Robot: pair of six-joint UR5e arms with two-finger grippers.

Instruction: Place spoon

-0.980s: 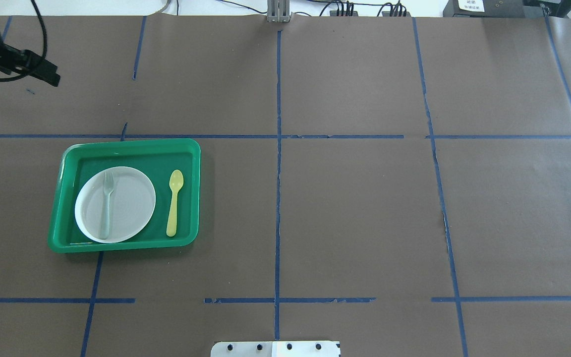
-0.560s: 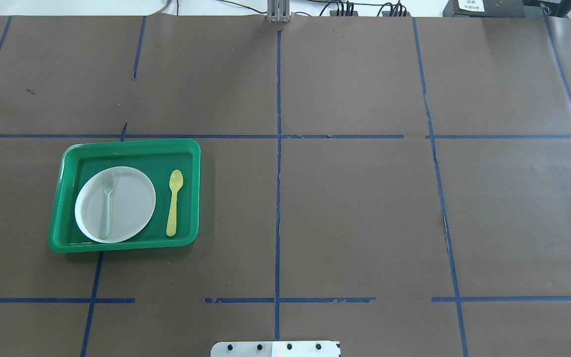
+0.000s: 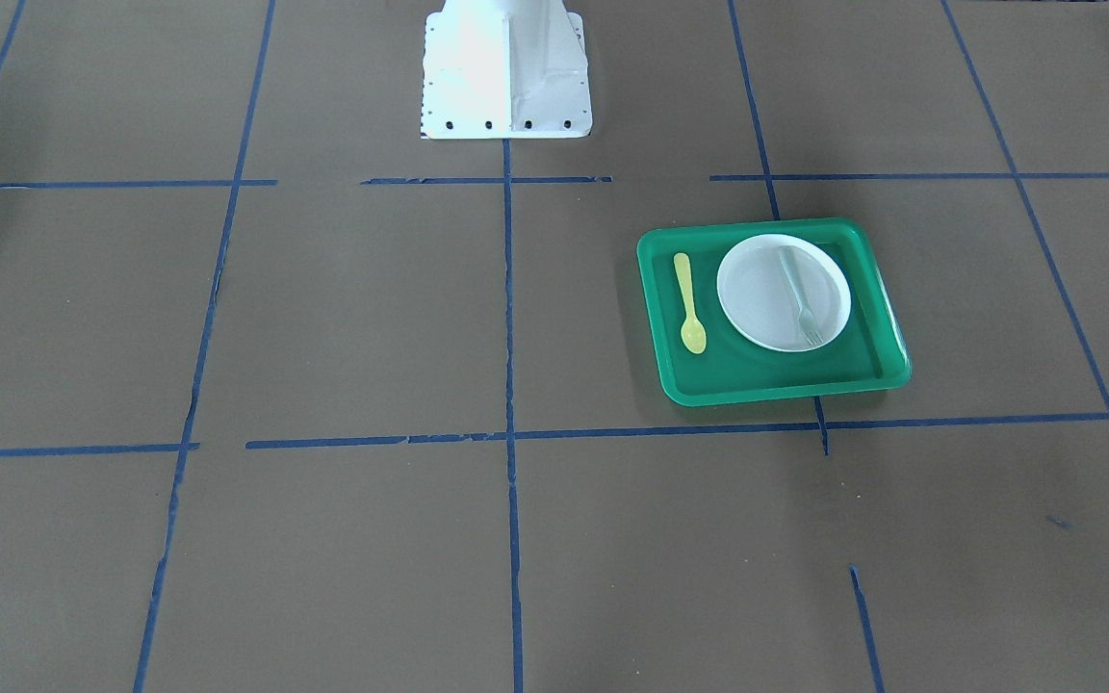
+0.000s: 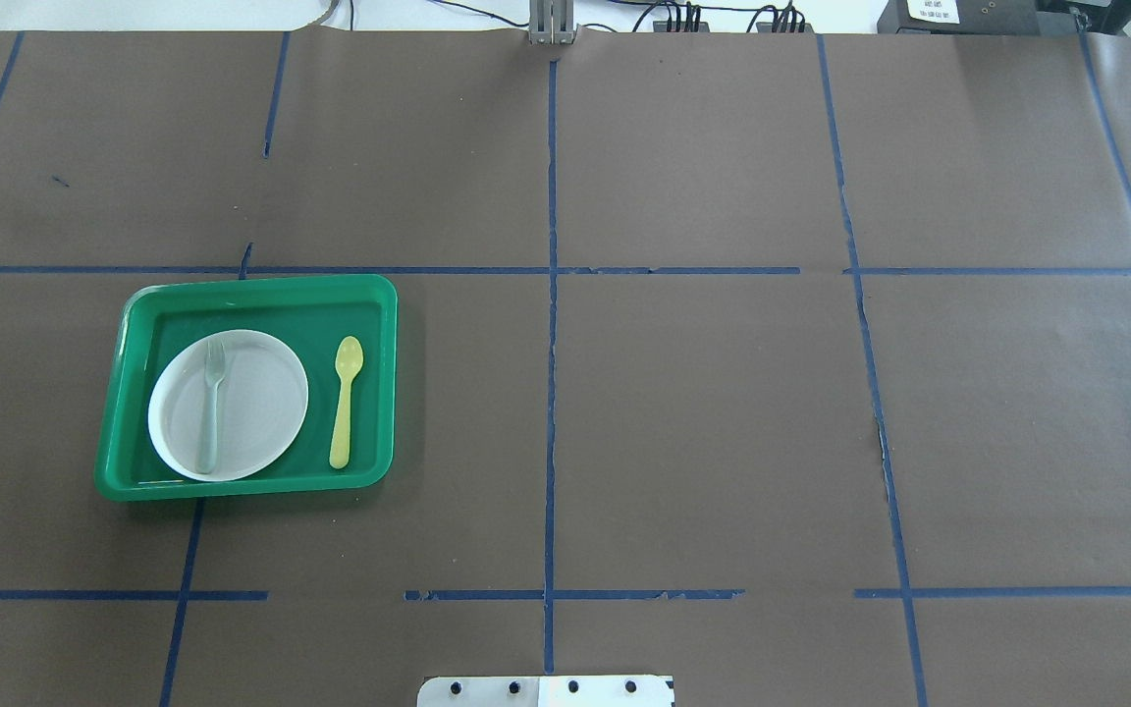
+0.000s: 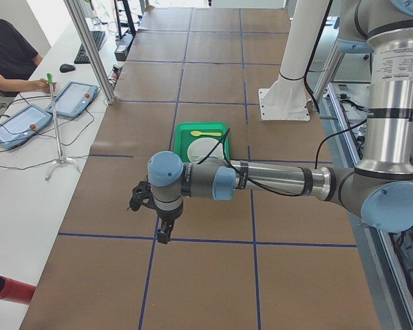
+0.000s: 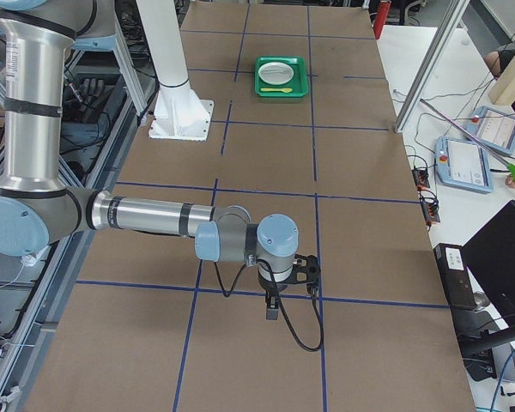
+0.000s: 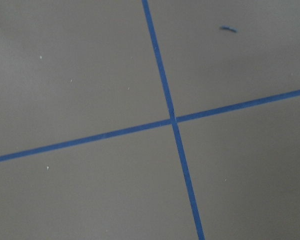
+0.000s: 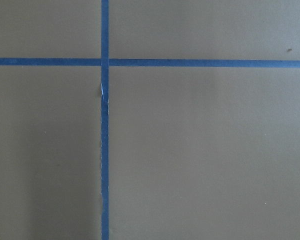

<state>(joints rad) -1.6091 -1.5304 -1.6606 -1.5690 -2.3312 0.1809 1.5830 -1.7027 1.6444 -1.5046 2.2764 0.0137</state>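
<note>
Glossy green plastic tray [image 4: 261,285], smooth yellow plastic spoon [image 4: 344,405], white plate [image 4: 261,398], matt brown paper [image 4: 723,412], blue tape [image 4: 552,393]

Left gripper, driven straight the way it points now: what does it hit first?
The left gripper points down, so probably the brown table near a blue tape crossing; nothing else shows in its path.

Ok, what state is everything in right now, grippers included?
Tray: right way up.
Plate: sitting in the tray.
Fork: lying on the plate.
Spoon: lying in the tray, beside the plate.
Left gripper: off the tray; open or shut unclear.
Right gripper: same.
</note>
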